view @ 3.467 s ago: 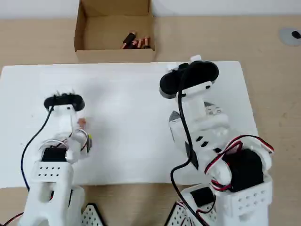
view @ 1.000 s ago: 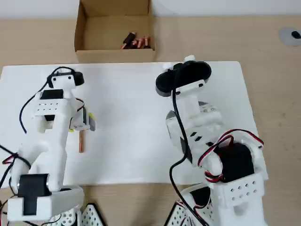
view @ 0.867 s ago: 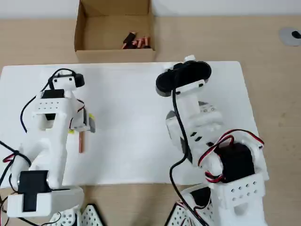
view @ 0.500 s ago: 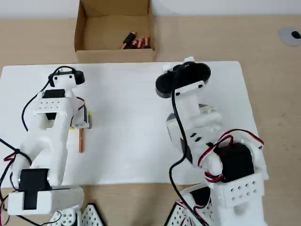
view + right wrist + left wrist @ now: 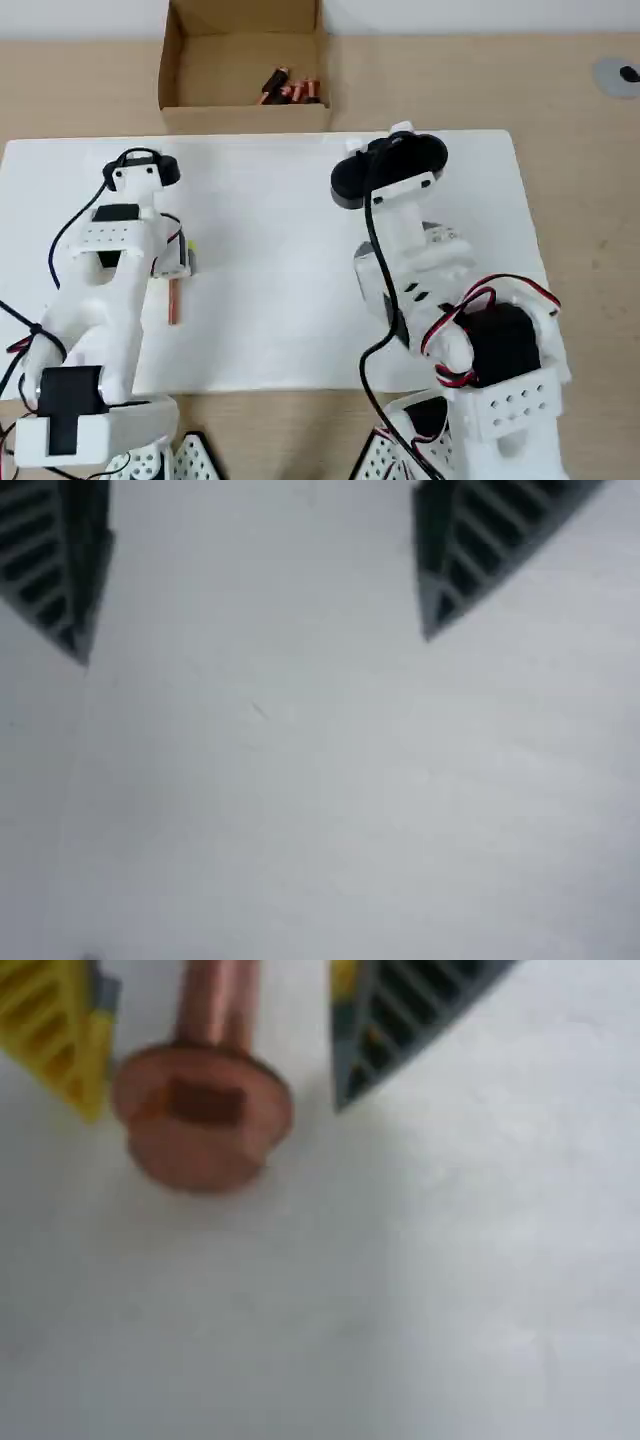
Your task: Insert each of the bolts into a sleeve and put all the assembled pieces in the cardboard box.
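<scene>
left gripper (image 5: 215,1105) released, fingers straddling the copper bolt (image 5: 200,1125), which lies flat on the white mat (image 5: 280,250), head just past my fingertips. right gripper (image 5: 252,640) spread open over the mat. cardboard box (image 5: 172,70) well beyond both.

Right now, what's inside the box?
A small heap of copper and dark pieces lies toward the right side of the box; the rest of its floor is bare cardboard. The pieces overlap, so their count and whatever lies beneath are hidden.
</scene>
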Controlling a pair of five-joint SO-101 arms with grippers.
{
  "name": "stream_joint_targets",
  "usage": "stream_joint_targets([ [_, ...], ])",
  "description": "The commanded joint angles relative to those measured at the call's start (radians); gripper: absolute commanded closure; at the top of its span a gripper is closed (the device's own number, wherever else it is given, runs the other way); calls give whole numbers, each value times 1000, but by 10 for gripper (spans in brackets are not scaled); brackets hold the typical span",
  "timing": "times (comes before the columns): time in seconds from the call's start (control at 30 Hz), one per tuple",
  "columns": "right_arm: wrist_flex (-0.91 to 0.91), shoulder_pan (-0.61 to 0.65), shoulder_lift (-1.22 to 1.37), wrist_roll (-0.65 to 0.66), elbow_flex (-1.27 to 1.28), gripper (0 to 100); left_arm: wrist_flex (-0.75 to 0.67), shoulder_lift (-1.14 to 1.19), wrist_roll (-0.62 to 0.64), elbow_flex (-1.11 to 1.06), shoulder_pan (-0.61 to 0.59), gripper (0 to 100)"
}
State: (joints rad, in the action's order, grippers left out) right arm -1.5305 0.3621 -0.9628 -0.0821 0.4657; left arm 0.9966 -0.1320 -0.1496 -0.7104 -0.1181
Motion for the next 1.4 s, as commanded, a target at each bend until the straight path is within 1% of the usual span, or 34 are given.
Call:
stream_joint_targets([
  [0.0,-3,-22,-12,-3,-7,745,-43,12,5,-12,3,840],
  [0.2,2,-22,-62,-2,-7,745,-52,12,5,-12,5,841],
  [0.27,3,-22,-101,-2,-7,745,-49,12,3,-12,5,871],
  [0.43,-2,-22,-150,-2,1,745,-49,8,3,-11,5,986],
  [0.63,5,-22,-147,-6,19,745,-44,2,5,9,3,989],
  [0.8,54,-22,-147,-6,101,745,58,-58,46,129,3,988],
  [1.13,209,-22,-143,-6,191,745,382,-398,31,388,9,989],
  [1.2,267,-22,-124,-6,242,745,419,-453,25,419,5,989],
  [1.27,358,-24,-81,-6,323,745,423,-509,25,430,0,989],
  [1.33,489,-41,-7,-12,409,745,420,-572,28,428,-18,989],
  [1.37,557,-54,39,-37,435,745,420,-604,28,427,-23,989],
])
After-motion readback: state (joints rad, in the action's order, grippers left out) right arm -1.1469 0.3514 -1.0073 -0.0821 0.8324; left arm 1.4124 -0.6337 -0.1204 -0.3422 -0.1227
